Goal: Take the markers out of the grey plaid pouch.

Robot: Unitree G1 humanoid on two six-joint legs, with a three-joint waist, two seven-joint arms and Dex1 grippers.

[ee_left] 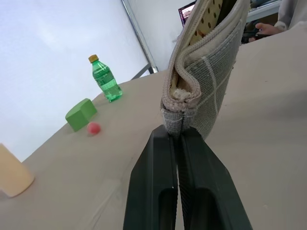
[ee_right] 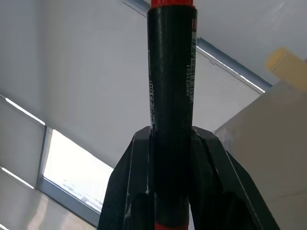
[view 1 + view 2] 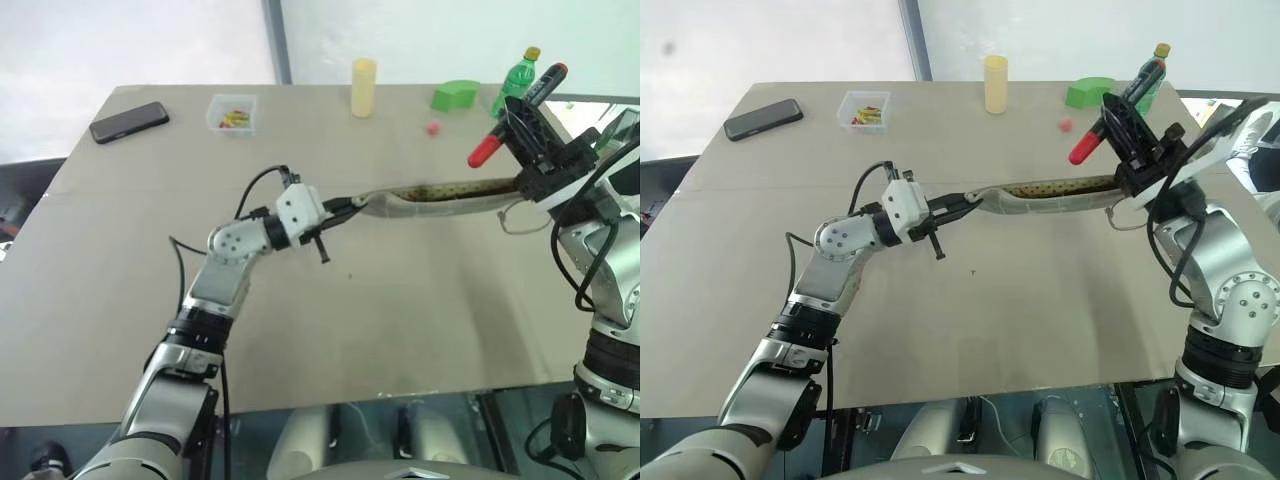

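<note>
Left hand (image 3: 340,207) pinches the floppy pouch (image 3: 440,194) by its end seam, right hand (image 3: 525,122) clamps the stiff, probably slick red marker (image 3: 515,114) mid-barrel above the desk (image 3: 400,320).

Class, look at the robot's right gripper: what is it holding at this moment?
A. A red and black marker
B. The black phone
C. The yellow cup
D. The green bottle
A: the right gripper is clamped on the red and black marker, raised above the open grey plaid pouch.
</note>
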